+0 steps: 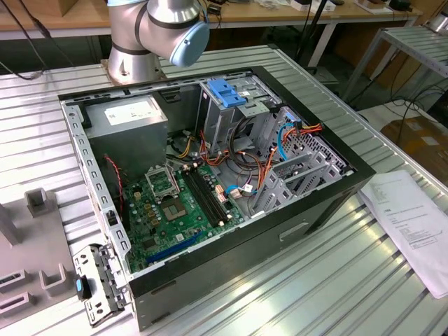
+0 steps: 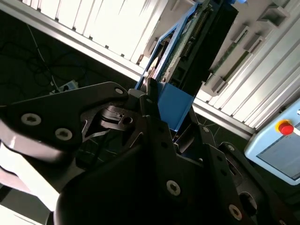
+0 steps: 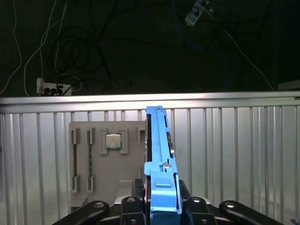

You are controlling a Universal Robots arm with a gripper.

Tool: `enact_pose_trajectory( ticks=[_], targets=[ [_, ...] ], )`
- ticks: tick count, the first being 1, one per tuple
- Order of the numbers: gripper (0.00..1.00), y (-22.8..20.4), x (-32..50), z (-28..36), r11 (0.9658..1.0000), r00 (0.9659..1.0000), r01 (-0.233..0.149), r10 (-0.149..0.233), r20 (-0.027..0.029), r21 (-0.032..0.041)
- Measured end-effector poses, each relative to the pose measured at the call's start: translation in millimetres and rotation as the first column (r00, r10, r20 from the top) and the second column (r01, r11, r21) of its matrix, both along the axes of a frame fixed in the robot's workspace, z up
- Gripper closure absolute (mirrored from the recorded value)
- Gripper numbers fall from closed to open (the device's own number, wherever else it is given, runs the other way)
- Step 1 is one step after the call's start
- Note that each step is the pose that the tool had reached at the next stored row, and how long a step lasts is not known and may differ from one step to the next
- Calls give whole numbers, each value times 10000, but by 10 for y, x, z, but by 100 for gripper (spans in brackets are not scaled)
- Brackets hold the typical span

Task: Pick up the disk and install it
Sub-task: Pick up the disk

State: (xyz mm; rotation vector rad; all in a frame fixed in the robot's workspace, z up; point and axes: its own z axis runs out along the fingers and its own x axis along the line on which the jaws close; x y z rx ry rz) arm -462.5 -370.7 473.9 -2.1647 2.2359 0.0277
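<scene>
Gripper (image 3: 161, 210) is clamping the disk (image 3: 158, 150) edge-on by its blue rails, keeping it clear of the ribbed table (image 3: 234, 154) and grey parts tray (image 3: 112, 168), prob. so the rails are lining up w/ the drive cage (image 1: 218, 122).

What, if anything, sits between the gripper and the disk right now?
Only the disk's blue rails. The gripper is shut on the disk, which stands edge-on in its grip in both wrist views. In the first wrist view the ribbed metal table and a grey parts fixture lie in the background behind the disk.
</scene>
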Motion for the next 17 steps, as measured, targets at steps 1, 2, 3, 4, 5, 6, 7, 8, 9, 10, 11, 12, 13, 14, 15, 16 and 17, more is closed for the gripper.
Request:
enact_pose_trajectory(
  ticks=[1, 2, 3, 4, 5, 6, 7, 8, 9, 10, 11, 12, 13, 14, 15, 16, 17],
  targets=[
    [63, 0, 0, 21, 10000, 10000, 0, 0, 0, 0],
    [63, 0, 0, 53, 10000, 10000, 0, 0, 0, 0],
    [63, 0, 0, 81, 10000, 10000, 0, 0, -1, -1],
    [63, 0, 1, 120, 10000, 10000, 0, 0, -2, -1],
    [63, 0, 1, 148, 10000, 10000, 0, 0, -1, -1],
    [63, 0, 1, 167, 10000, 10000, 0, 0, 0, -1],
    [63, 0, 1, 197, 10000, 10000, 0, 0, -1, -1],
    [63, 0, 1, 229, 10000, 10000, 0, 0, 0, 0],
    [63, 0, 1, 262, 10000, 10000, 0, 0, 0, 0],
    [63, 0, 1, 289, 10000, 10000, 0, 0, 0, 0],
    [63, 0, 1, 312, 10000, 10000, 0, 0, -1, -1],
    [63, 0, 2, 362, 10000, 10000, 0, 0, 0, 0],
    [63, 0, 2, 408, 10000, 10000, 0, 0, 0, 0],
    [63, 0, 2, 446, 10000, 10000, 0, 0, 0, 0],
    [63, 0, 3, 474, 10000, 10000, 0, 0, -1, 0],
    [63, 0, 2, 501, 10000, 10000, 0, 0, 2, 0],
    [63, 0, 2, 520, 10000, 10000, 0, 0, -1, -1]
  ],
)
